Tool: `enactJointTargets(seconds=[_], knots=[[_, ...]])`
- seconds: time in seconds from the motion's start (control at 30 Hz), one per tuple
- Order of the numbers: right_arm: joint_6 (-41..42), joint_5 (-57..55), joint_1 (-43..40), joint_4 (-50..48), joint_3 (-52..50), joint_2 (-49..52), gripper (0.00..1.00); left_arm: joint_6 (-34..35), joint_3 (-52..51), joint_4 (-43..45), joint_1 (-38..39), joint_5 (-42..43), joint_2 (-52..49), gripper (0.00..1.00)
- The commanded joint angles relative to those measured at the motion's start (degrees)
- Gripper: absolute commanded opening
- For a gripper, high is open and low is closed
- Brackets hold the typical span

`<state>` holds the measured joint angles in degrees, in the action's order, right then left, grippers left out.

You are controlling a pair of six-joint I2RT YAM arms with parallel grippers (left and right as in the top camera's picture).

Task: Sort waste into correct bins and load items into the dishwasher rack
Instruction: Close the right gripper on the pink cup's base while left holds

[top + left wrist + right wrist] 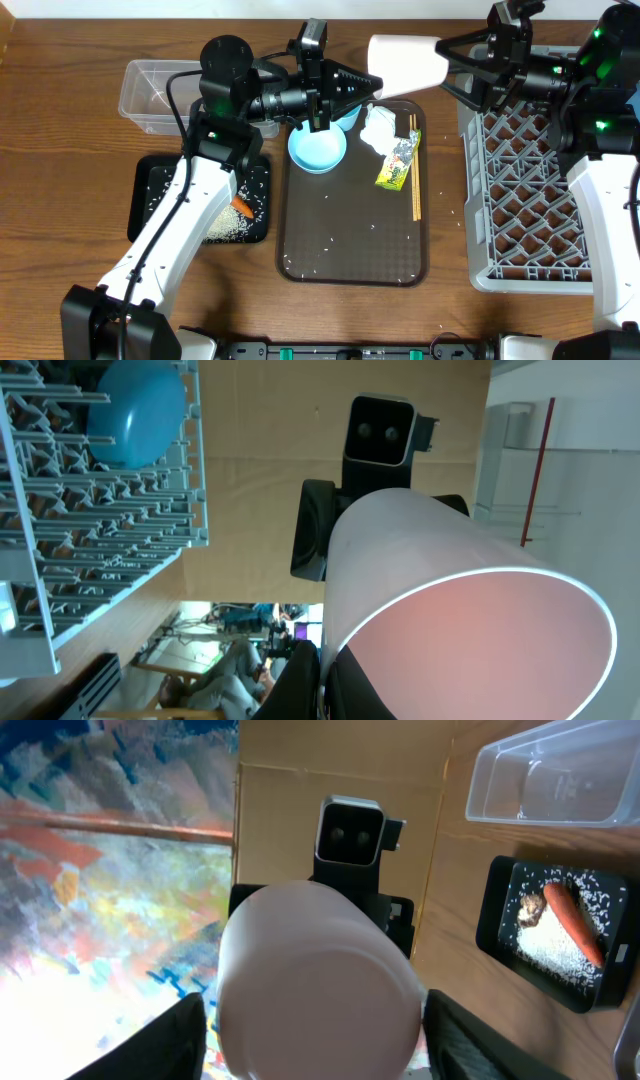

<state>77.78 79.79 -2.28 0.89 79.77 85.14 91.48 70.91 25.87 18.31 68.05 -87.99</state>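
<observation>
My left gripper (366, 84) is shut on the rim of the pinkish-white cup (405, 64) and holds it sideways in the air above the brown tray. The cup fills the lower right of the left wrist view (450, 590), with one finger inside its rim (325, 680). My right gripper (452, 66) is open, its fingers on either side of the cup's base (315, 980), with small gaps. A light-blue bowl (317, 150), crumpled white paper (378, 128), a yellow-green wrapper (397, 163) and chopsticks (416, 175) lie on the brown tray. The grey rack (520, 200) stands at the right; the left wrist view shows a blue plate (135, 410) in it.
The black tray (138, 200) at the left holds rice (235, 225), a carrot (241, 207) and a brown lump (530, 910). The clear tub (150, 95) stands behind it. The brown tray (350, 230) has scattered rice grains.
</observation>
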Motion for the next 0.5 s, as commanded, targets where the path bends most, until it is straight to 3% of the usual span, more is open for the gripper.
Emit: enactJointTargets(seconds=[0.0, 0.1, 0.47], knots=[[0.42, 0.63, 1.44, -1.20, 0.37, 0.52, 0.64, -0.26, 0.57, 0.39, -0.24, 2.71, 0.33, 0.06], [1.07, 0.63, 1.88, -2.58, 0.37, 0.52, 0.69, 0.22, 0.57, 0.42, -0.24, 3.78, 0.33, 0.06], [1.92, 0.79, 2.23, -3.50, 0.37, 0.52, 0.65, 1.03, 0.57, 0.39, -0.24, 6.05, 0.33, 0.06]])
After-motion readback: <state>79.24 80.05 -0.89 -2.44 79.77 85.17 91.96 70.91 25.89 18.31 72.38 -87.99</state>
